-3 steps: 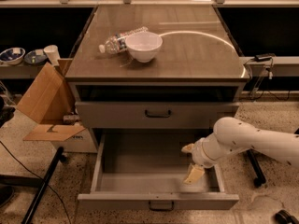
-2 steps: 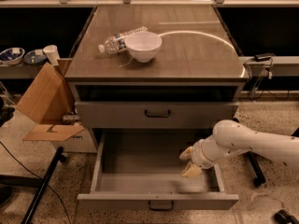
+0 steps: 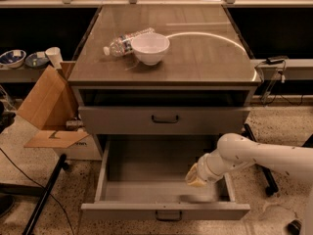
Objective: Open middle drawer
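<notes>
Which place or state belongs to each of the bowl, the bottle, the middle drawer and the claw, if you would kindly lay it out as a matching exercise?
Things:
1. white bowl
2. plastic bottle
3. middle drawer
4. claw

Places or states:
A. pulled open, grey inside showing
B. lying on its side on the cabinet top
C. low at the right side of the open drawer
D. standing upright on the cabinet top

Pairs: 1-D, 2-B, 3-A, 4-C.
</notes>
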